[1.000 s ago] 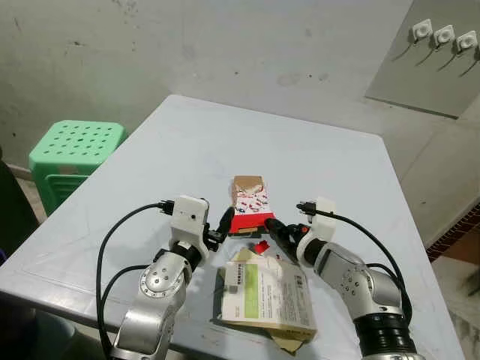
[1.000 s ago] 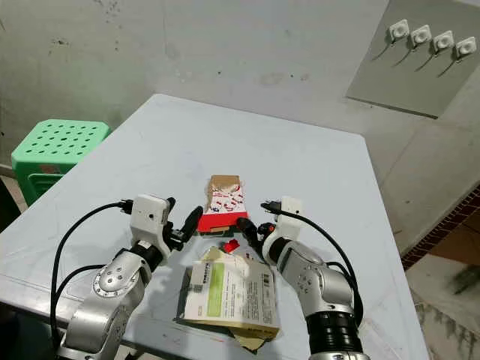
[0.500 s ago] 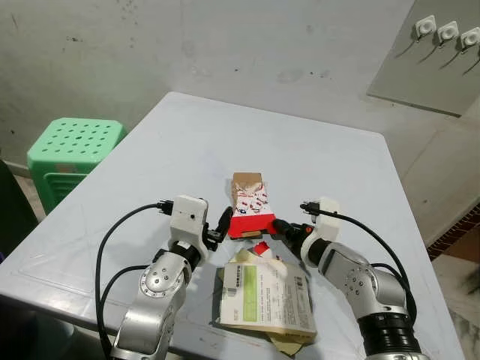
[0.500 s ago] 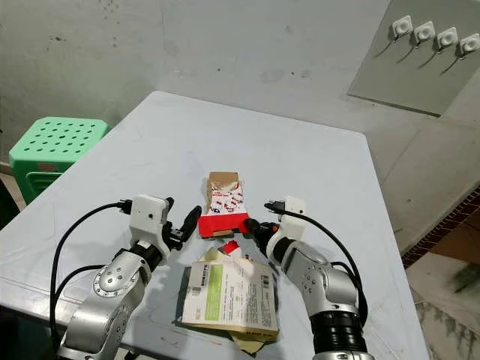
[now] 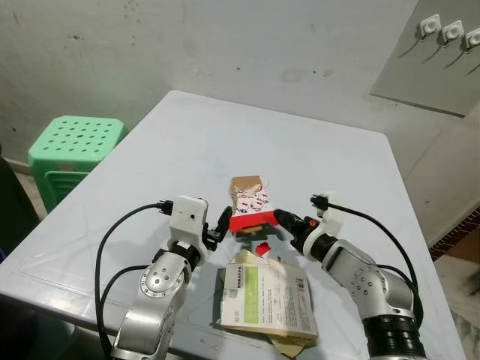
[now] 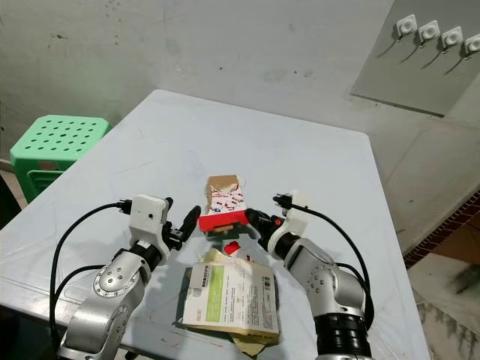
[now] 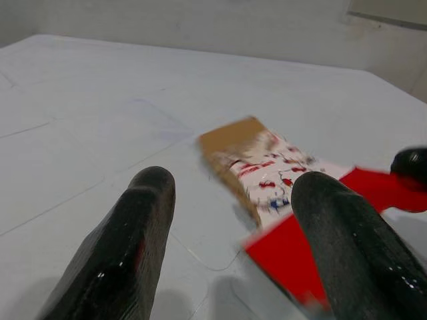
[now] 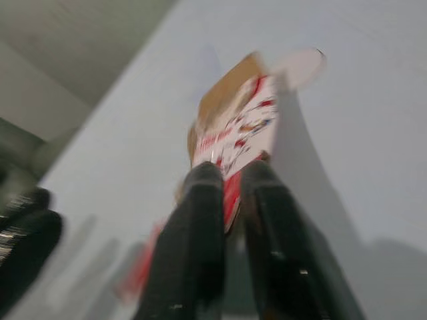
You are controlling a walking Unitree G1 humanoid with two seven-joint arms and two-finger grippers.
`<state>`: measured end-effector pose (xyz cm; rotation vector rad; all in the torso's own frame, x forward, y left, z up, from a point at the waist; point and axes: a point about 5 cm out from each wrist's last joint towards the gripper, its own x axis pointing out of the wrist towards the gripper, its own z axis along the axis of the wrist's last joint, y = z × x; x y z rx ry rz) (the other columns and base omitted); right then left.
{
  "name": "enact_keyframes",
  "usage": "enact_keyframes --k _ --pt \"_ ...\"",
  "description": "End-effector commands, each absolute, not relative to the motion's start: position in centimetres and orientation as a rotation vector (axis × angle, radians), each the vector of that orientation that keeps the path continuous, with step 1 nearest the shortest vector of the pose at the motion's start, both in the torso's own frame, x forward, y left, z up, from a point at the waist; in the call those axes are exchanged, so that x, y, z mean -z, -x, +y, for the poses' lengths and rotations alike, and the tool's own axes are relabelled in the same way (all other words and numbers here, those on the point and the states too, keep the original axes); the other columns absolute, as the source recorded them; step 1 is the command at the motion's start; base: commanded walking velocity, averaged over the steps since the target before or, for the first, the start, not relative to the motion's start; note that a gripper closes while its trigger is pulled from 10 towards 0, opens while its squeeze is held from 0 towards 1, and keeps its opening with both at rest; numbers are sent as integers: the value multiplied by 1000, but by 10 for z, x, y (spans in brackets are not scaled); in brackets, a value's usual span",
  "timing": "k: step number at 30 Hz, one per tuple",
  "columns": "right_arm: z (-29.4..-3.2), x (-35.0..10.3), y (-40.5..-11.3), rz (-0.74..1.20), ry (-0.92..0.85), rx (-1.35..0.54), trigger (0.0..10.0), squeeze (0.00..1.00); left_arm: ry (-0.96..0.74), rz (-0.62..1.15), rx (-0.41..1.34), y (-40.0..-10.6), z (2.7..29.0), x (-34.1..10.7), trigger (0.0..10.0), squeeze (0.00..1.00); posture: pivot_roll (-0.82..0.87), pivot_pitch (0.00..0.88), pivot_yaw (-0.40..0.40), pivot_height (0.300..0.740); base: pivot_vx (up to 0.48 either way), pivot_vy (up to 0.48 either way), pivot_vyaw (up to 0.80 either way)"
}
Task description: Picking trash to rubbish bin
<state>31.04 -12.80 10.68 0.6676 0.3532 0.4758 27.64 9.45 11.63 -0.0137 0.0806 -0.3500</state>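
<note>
Red-and-white carton (image 5: 248,208) newly tilted up — pinched by right hand (image 5: 280,217), blurred; left hand (image 7: 233,220) wide.

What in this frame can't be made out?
- Print on the red and white carton: too small in the eye views, blurred in the right wrist view.
- Text on the green-labelled packet: too small.
- Right gripper jaws' contact with the carton: motion blur.
- Small red scrap: too small to identify.

We see the carton (image 5: 248,205) on the table (image 5: 315,161), between both grippers. The flat packet (image 5: 266,295) lies nearer us. A stool (image 5: 73,146) stands left of the table.
</note>
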Motion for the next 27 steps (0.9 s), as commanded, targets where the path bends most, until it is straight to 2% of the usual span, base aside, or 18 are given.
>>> enact_keyframes --k 1,21,27 --pt "-136 -114 -310 310 -693 -492 0 0 11 72 358 -276 91 -119 10000 0 -9 22 -120 740 0 0 0" --pt "-139 -133 -299 173 -782 -661 0 0 8 62 362 -279 91 -121 10000 0 -15 6 -110 740 0 0 0" --pt "-134 -145 -291 122 -805 -776 0 0 10 54 363 -281 90 -122 10000 0 -18 0 -109 740 0 0 0"
